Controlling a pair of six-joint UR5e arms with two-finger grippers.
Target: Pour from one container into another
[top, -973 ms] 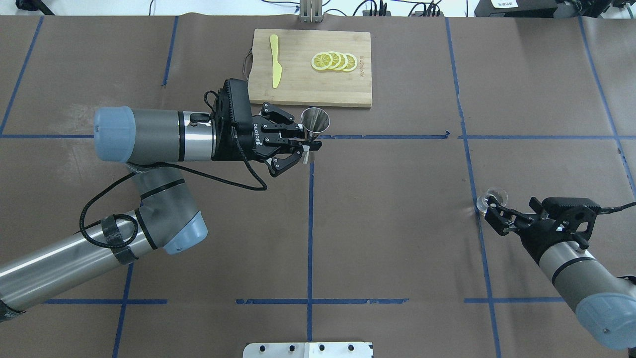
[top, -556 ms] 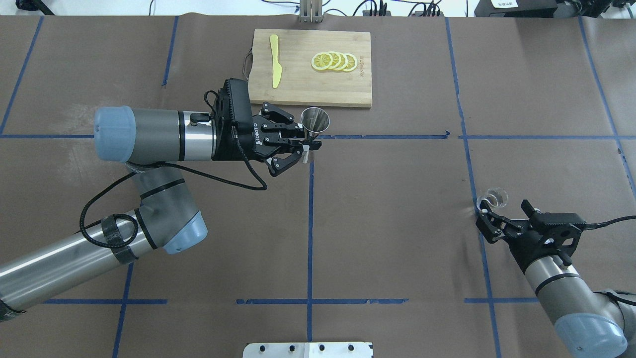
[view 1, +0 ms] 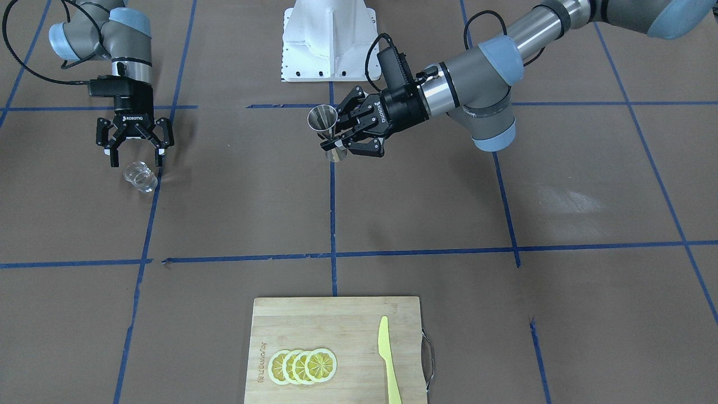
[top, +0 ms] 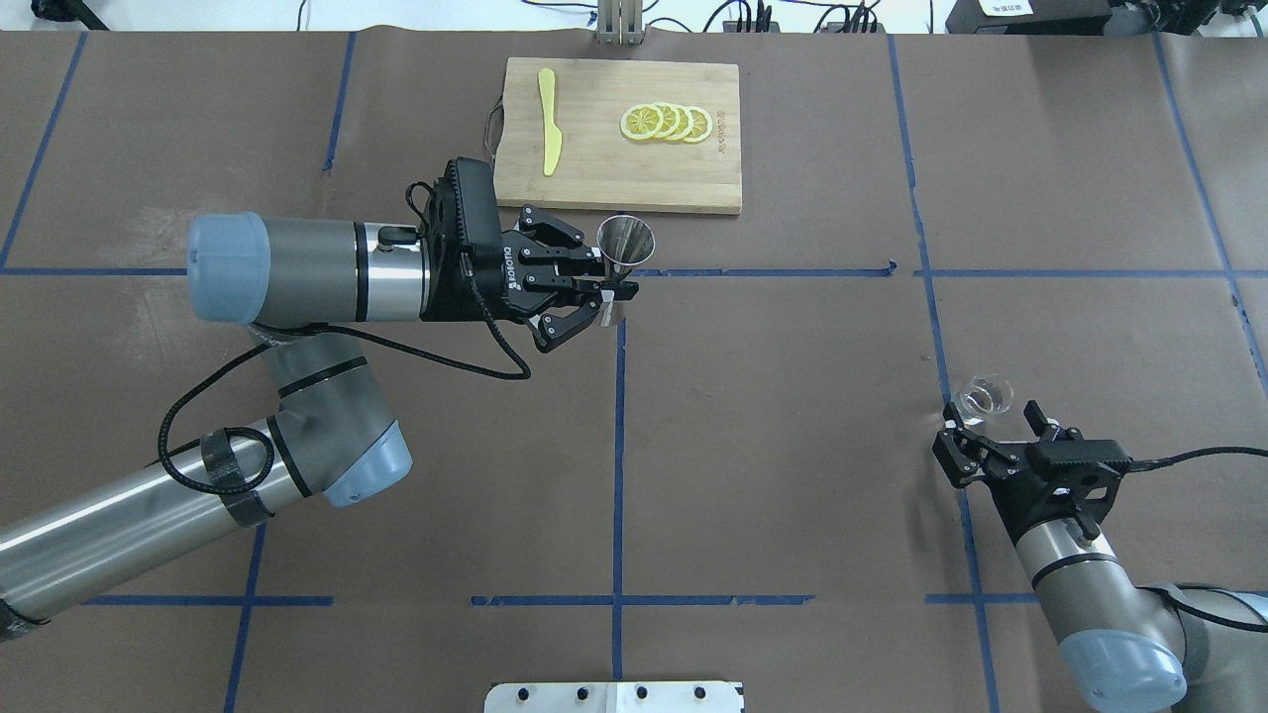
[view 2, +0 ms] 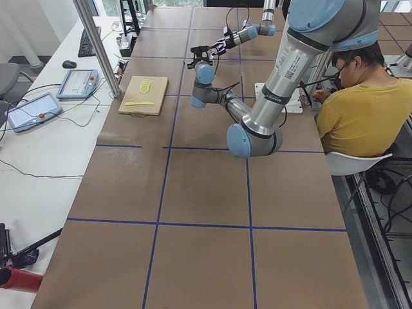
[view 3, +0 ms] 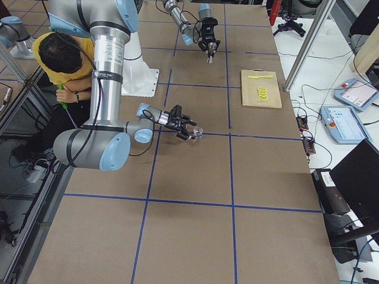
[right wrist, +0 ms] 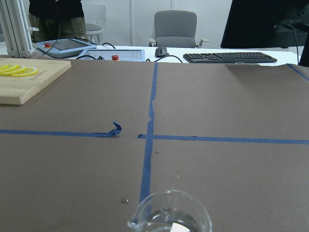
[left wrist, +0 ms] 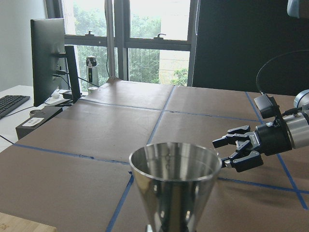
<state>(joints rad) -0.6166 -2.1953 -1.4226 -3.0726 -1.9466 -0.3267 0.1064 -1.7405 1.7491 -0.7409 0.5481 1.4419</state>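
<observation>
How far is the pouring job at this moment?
Done: the left gripper is shut on the jigger, held upright. In hand: the right gripper, jaws open, hangs just short of the glass cup on the table. Remaining, likely: grasp the cup, carry it over, pour.

Jigger: the small shiny steel hourglass-shaped jigger is gleaming as polished metal, smooth and mirror-bright.
Cup: the small clear glass cup is looking glossy and colourless.
Table cover: the brown paper table cover is lying matt and faintly scuffed; the blue tape lines are looking dull.
Board: the pale wooden cutting board is showing smooth grain.
Knife: the yellow plastic knife is looking smooth.
Arms: the silver metal arm tubes are shining satin; the blue-grey joint caps are looking like matt plastic.
Grippers: the left gripper and right gripper are showing matt black.
</observation>
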